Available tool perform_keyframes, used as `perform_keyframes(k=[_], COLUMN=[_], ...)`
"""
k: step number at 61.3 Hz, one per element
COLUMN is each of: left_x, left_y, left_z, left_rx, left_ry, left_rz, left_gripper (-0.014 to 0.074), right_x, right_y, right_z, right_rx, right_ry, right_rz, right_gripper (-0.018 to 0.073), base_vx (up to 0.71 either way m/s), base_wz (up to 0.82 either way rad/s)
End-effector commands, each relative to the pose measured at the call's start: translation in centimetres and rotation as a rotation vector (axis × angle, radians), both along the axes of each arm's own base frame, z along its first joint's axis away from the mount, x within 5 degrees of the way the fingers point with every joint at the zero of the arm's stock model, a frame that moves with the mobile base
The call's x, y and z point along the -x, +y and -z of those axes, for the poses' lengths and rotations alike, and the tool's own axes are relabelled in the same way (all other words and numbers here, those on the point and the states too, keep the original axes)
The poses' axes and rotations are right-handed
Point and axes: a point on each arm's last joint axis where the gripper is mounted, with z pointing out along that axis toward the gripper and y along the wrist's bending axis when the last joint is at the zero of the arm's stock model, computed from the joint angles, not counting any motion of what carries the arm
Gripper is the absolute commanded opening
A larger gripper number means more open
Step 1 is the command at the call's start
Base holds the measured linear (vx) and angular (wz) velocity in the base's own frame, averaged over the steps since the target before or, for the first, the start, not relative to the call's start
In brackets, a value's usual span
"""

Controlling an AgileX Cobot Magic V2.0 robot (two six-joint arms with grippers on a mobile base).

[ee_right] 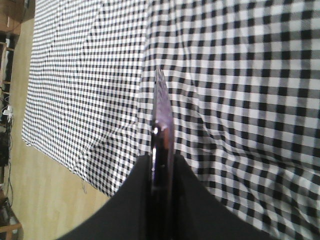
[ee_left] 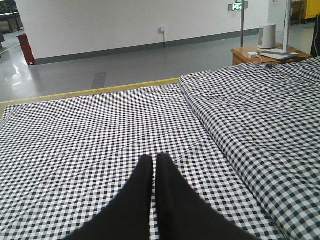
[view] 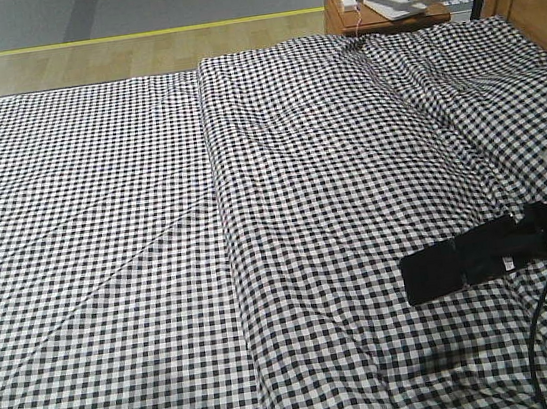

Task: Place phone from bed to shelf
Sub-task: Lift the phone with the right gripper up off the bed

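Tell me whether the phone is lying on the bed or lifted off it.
Lifted. The right gripper clamps the phone by one end, and a shadow sits on the bed below it.

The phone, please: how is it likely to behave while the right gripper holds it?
Probably stiff: the phone juts from the right gripper without sagging. Its glossy surface could slip in the grip. Gripped near one end, it may pivot if jolted.
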Motion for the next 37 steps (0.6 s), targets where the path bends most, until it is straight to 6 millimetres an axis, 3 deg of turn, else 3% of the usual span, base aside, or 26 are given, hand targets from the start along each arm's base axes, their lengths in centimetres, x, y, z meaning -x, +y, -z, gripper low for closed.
perform_keyframes(k=[1, 22, 37], left_x=[0.1, 0.1, 0.1], left_y=[0.0, 0.0, 0.0], left_z=[-1.5, -1.5, -1.5], left_rx=[0.016, 0.016, 0.016], left_ry=[-0.099, -0.099, -0.099], left_rz=[0.005, 0.005, 0.005], left_gripper=[0.0001, 0.0001, 0.0001], right_x=[1.2, 5.0, 6.7], right_y=[1.4, 4.6, 10.8], right_z=[-5.2, -12.4, -17.0], right_rx=[-0.105, -0.093, -0.076], right_ry=[-0.131, -0.386, -0.537], right_rz=[-0.049, -0.031, -0.229], right_gripper=[-0.0003, -0.0003, -0.0003], base_vx=[0.0, 0.0, 0.0], base_wz=[0.0, 0.0, 0.0])
